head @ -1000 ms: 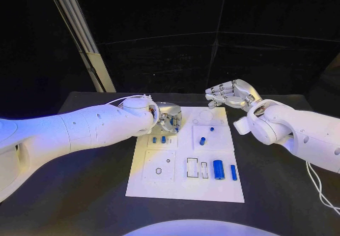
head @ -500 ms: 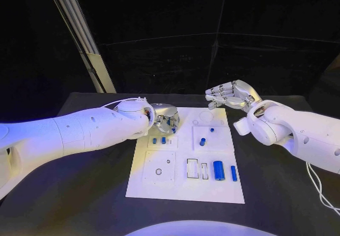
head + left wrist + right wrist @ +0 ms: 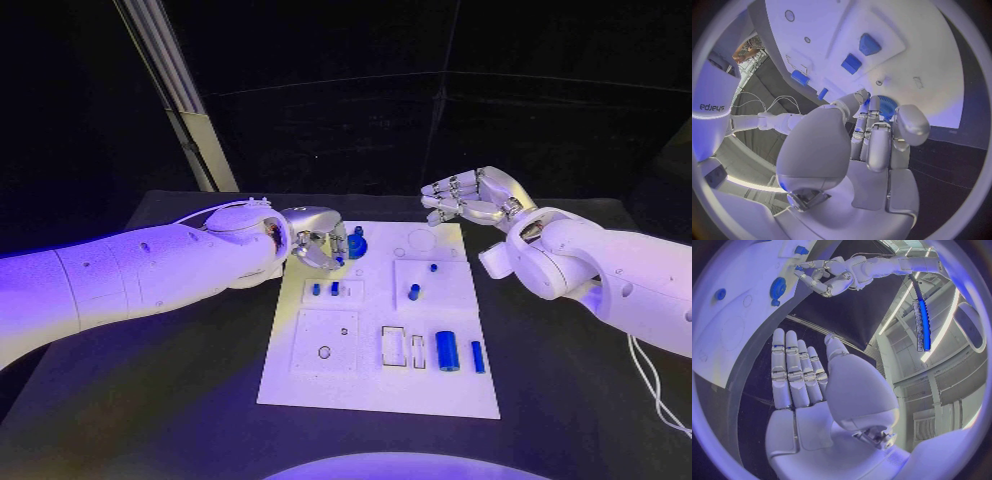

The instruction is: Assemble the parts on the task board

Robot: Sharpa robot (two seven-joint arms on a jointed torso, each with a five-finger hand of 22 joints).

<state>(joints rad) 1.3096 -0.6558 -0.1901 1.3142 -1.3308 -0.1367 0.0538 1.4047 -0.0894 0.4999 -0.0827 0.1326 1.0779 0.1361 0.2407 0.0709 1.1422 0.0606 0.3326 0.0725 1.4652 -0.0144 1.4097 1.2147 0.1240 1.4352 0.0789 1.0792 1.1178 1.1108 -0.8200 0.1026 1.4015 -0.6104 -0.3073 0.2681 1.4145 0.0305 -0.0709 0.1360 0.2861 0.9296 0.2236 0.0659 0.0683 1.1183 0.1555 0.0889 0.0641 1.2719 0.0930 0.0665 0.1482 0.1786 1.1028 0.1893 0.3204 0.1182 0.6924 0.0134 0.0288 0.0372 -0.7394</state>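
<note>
Gear [image 3: 356,243] is sitting at the board's [image 3: 378,385] far left corner, just beside the left hand's [image 3: 317,246] curling fingers [image 3: 878,145]; not gripped. Right hand [image 3: 473,196] is hovering farther off, fingers close together, holding nothing.

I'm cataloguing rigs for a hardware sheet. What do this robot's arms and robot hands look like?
Both arms are smooth, rounded white shells. The left robot hand and right robot hand are silver, many-fingered, with segmented fingers. A thin white cable trails by the right arm. The wordmark on the robot's white shell reads upside down.
</note>
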